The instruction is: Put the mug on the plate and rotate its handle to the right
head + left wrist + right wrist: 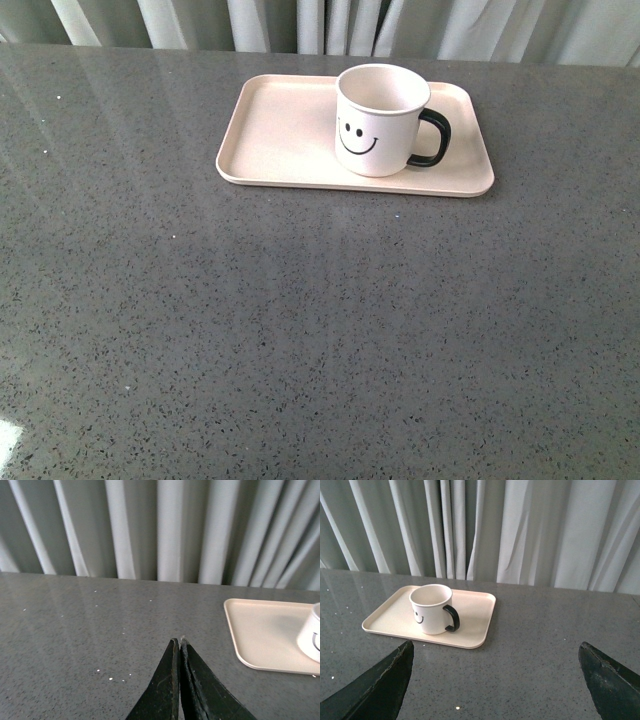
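item: mug (pixel 378 120). cream-white, upright, smiley face towards the front camera. we find it on the plate (pixel 275 140), towards the plate's right half, its base well inside the low rim.

item: handle (pixel 432 137). black loop. in the front view it sticks out from the mug's right side, over the plate's right end.

item: plate. pale pink, flat on the grey surface (pixel 300 330), at the far side near the curtain (pixel 300 20).

progress: we judge both parts of the task met as the pictures show them, with the mug on the plate and the handle pointing right. nothing appears left to do beyond perhaps a small trim of the angle, and we see no need for one.

item: left claw (pixel 180 642). clenched, tips pressed together, grasping nothing. it hangs over bare surface, and the plate's edge and a sliver of the mug lie well apart from it, off to its right.

item: right claw (pixel 496 644). released, fingers spread wide, nothing between them. the mug and plate lie well ahead of it and towards its left finger, with no contact.

neither arm shows in the front view.
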`<state>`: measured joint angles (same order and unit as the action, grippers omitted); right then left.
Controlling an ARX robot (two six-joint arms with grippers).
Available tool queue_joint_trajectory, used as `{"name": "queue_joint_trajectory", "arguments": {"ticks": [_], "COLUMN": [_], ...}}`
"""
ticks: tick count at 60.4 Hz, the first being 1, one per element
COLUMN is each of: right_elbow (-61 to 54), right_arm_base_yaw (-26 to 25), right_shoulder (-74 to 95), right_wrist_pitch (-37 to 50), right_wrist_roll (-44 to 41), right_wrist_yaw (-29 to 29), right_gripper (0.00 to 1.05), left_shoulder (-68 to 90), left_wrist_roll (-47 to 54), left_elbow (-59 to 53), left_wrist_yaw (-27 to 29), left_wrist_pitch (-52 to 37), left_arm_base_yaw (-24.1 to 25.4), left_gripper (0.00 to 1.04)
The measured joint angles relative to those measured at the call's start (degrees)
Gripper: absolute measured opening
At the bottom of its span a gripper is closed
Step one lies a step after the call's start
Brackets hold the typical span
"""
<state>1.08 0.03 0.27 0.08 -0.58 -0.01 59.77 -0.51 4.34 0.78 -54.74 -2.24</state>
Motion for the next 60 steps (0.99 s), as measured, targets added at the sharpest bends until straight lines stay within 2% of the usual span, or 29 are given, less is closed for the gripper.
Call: {"name": "queue_joint_trajectory", "arguments": {"ticks": [7, 60], "right_elbow": [0.0, 0.0], "right_arm_base_yaw": [0.0, 0.0], "right_shoulder": [0.0, 0.0], "right_wrist_pitch": [0.0, 0.0], "right_wrist_roll": [0.0, 0.0], "right_wrist_yaw": [0.02, 0.02], "right_gripper": [0.96, 0.96], "left_shoulder": [-6.03, -40.37], "left_wrist_roll": [-0.02, 0.02], "left_elbow": [-1.44, -3.58], "left_wrist_yaw": [-0.44, -0.79], "left_wrist_pitch": [4.66, 35.3], "left_arm_base_yaw": [1.95, 2.03], "left_gripper": [0.01, 0.01]}}
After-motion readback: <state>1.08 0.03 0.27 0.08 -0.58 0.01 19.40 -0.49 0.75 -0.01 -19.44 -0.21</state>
